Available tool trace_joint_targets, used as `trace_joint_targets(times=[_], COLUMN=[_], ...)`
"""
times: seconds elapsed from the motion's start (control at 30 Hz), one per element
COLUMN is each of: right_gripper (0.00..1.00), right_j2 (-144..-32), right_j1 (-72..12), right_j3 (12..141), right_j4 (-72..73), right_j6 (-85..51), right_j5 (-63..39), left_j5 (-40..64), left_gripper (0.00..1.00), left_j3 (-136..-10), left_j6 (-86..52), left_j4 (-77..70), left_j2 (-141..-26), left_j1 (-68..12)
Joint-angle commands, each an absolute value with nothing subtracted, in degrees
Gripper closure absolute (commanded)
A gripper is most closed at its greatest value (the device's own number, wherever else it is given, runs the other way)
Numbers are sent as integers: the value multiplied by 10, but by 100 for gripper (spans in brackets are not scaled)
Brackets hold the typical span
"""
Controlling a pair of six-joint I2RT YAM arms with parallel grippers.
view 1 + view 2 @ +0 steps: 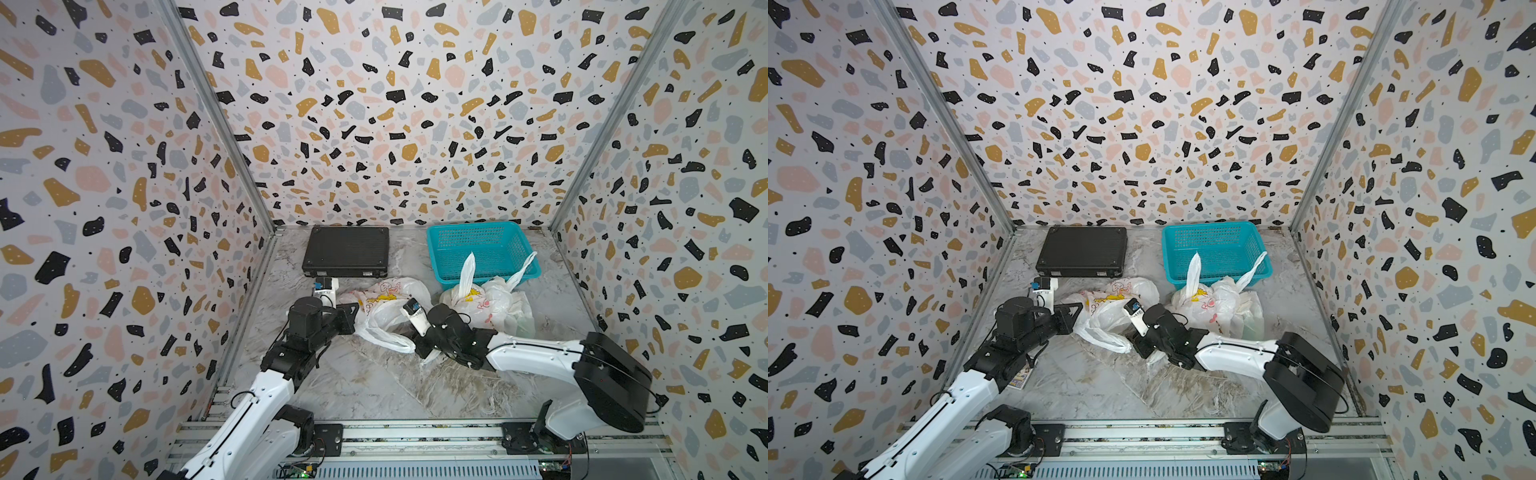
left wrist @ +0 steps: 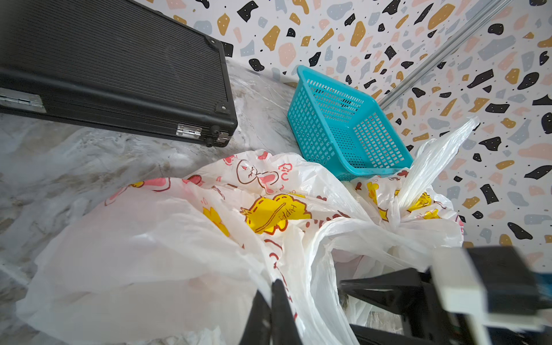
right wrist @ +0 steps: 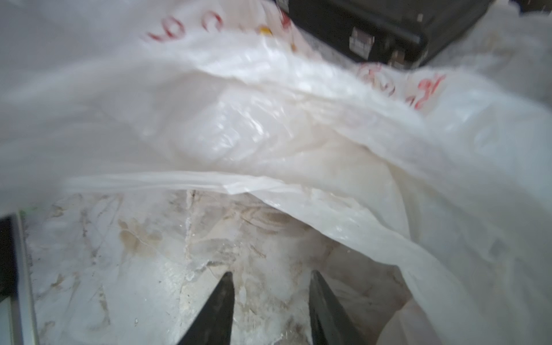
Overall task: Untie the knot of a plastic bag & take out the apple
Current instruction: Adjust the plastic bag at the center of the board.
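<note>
The plastic bag [image 1: 388, 297] is spread on the desk [image 1: 374, 386], just before the black case [image 1: 345, 249]. Its film is clamped by the left pincer [image 2: 270, 288]. The right pincer [image 3: 271, 276] is held apart (nothing between) beside the bag's rim.

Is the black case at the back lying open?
No, the black case lies flat with its lid shut down on its base.

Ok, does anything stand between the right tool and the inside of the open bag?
Only its own plastic. The right tool stands open over the table, and the open bag has its film arching above the jaws, with clear table just ahead. What is inside does not show.
</note>
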State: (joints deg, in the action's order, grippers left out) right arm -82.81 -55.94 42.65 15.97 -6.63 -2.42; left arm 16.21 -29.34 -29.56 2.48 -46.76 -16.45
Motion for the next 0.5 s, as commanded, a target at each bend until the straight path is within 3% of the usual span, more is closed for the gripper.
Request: trace_joint_targets(times=[0.0,0.13,0.23,0.4,0.47], right_gripper=[43,28,22,20,26], right_j2=[-796,-834,-875,-953,-977], right_j1=[-560,-560,-559,-557,-556], right_j3=[423,444,471,520,536], right_j4=[223,221,212,228,246], right_j6=[45,144,181,204,200], right_j5=[-43,-106,-143,-116,-96], left_j5=[168,170,170,178,181], left_gripper=[100,100,100,100,100], left_j3=[-299,-300,-304,-317,-320], left_j6=[-290,-293,-296,-299,-300], left_j4=[-3,-4,-3,-6,-6], left_j2=[-468,-468,-469,-479,-483], left_j1=[-162,-163,-162,-162,-161])
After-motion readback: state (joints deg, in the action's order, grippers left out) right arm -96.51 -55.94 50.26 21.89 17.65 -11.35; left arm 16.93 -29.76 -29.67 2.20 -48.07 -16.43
